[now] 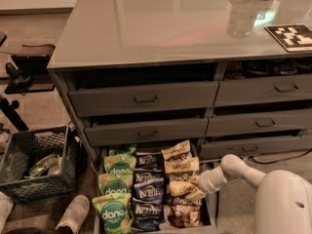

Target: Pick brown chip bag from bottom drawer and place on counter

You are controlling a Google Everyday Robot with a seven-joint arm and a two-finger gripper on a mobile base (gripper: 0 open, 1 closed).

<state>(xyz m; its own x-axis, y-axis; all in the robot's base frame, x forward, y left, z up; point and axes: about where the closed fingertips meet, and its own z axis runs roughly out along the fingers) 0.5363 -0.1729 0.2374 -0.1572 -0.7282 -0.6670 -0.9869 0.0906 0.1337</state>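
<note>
Gripper [199, 182] sits low inside bottom drawer [209, 216], tip against brown chip bag [181, 189] just beneath, presumably to lift it; grip: cannot tell.

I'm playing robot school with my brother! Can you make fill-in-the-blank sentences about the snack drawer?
The bottom drawer holds ___ columns of bags.
The middle Kettle bags are dark ___.
The gripper is at the brown chip bag column, farthest from the ___ dang bags.
Missing words: three, blue, green.
</note>
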